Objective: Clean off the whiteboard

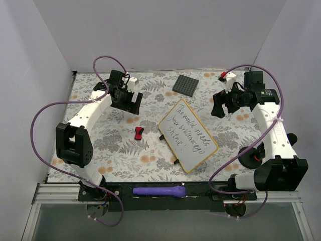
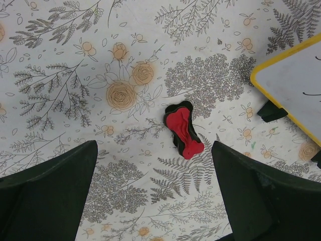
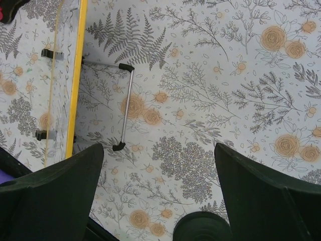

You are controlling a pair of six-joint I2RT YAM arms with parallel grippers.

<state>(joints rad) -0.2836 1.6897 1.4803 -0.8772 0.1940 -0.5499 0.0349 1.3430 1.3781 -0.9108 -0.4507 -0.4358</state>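
Handwriting covers the whiteboard (image 1: pixel 188 135), which sits right of table centre. What looks like a red eraser (image 2: pixel 184 129) lies nearby at its 9 o'clock. The left gripper (image 2: pixel 155 187) hovers over the eraser, jaws wide and empty; the right gripper (image 3: pixel 158 191) is equally spread and empty. The likely best approach is to descend squarely and pinch the eraser's narrow waist.

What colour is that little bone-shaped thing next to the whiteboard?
The bone-shaped thing is red with a black edge, clearest in the left wrist view.
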